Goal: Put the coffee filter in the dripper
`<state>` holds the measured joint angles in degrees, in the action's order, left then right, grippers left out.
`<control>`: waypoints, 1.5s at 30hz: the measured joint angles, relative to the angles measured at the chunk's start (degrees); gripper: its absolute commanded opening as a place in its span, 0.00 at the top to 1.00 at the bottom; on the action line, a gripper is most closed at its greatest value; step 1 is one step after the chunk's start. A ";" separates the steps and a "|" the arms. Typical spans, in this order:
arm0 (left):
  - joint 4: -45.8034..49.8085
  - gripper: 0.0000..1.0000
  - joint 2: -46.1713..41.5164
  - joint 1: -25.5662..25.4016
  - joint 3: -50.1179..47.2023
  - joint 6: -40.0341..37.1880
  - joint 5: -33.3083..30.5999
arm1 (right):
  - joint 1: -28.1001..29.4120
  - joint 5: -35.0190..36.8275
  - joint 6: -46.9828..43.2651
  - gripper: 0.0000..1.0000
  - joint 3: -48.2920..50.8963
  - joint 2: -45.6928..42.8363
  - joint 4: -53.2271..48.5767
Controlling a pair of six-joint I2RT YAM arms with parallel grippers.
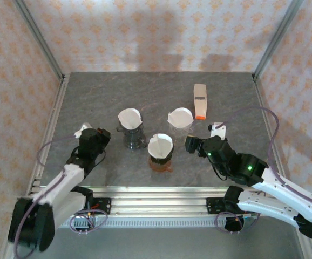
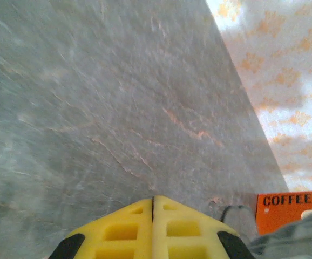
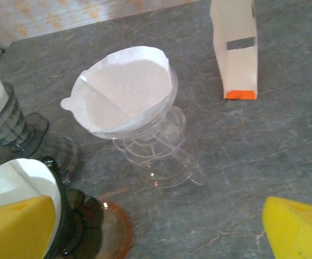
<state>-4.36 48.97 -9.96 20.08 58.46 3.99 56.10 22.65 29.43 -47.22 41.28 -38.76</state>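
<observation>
Clear dripper (image 3: 156, 156) standing on the grey table (image 1: 91, 97), with a white coffee filter (image 3: 129, 89) seated open in its cone. The right end effector (image 3: 156, 232) is on the near side of the clear dripper, its yellow fingers (image 3: 299, 229) spread wide and holding nothing. To the left of the clear dripper stand a dark dripper (image 1: 131, 135) and, nearer the arms, an amber-based dripper (image 1: 160, 162), each lined with its own paper. A coffee box (image 1: 200, 101) sits just beyond the clear dripper, slightly to its right. The left end effector (image 2: 153, 208), well to the left of the clear dripper, is closed pad against pad and empty.
</observation>
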 measured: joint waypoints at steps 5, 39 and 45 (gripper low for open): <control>17.20 0.52 -13.75 0.00 5.88 -5.57 -7.28 | 0.00 4.35 0.15 0.01 0.00 0.02 -0.90; -23.26 0.00 26.21 3.69 2.27 -51.43 -32.94 | -13.31 22.40 1.92 0.00 -1.42 9.42 -0.83; -34.80 0.00 34.25 4.02 1.66 -54.31 -29.66 | -13.86 24.20 1.88 0.00 -1.14 9.53 -0.81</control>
<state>-39.16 83.22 -5.93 21.74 4.14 -25.67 42.24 46.85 31.31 -48.36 50.81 -39.57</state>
